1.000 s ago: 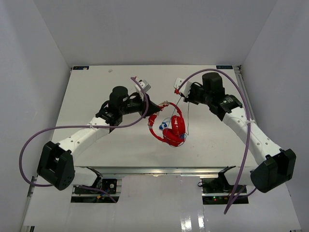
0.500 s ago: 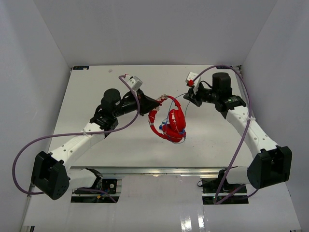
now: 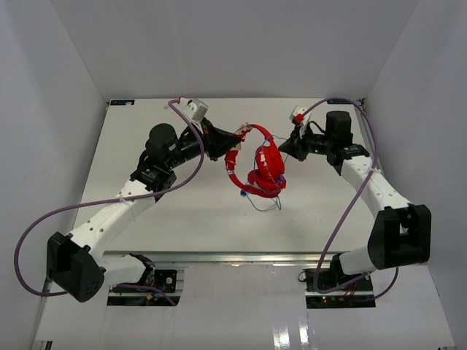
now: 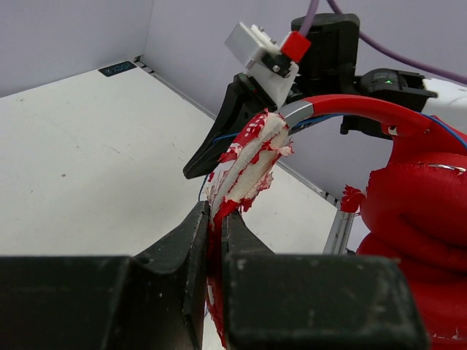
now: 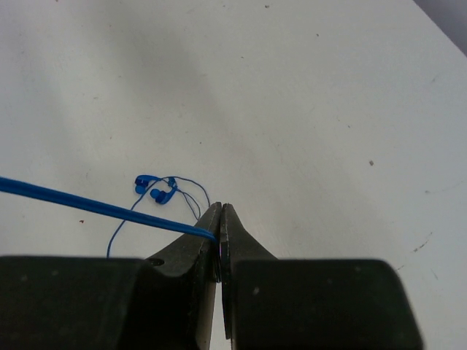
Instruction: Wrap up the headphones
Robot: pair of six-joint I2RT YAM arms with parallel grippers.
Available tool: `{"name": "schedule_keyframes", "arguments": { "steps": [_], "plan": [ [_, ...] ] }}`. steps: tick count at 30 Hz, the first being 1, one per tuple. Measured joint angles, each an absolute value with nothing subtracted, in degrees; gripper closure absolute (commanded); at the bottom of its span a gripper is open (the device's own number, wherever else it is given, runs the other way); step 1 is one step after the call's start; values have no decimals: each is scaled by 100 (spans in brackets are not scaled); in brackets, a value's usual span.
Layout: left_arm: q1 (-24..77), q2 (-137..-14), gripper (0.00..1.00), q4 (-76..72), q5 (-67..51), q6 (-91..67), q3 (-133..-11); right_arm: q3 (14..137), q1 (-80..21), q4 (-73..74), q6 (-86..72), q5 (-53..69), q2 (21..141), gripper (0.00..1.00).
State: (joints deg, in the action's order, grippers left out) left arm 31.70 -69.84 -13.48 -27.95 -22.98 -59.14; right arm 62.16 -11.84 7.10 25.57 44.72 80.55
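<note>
Over the white table, the red headphones stood mid-table between 2 arms, the left gripper clamped shut on the frayed headband's left end and the right gripper, just right of the earcups, pinching the blue cable stretched leftward, nothing between.

Mid-table blocked: headphones hang btwn left gripper & right gripper, blue cable taut to the right one. Open table near, far & left; purple robot cables loop by both arms.
</note>
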Motion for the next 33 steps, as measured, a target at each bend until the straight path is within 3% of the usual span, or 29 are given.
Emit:
{"name": "schedule_keyframes", "arguments": {
  "steps": [25,33],
  "plan": [
    [3170,-6824,100,-1165,-2617,-2562,-6203,5964,-759,349,2003,4524,8600,92],
    [3170,-6805,100,-1264,-2546,-2899,-6235,5715,-751,-24,1740,5127,8587,88]
  ]
}}
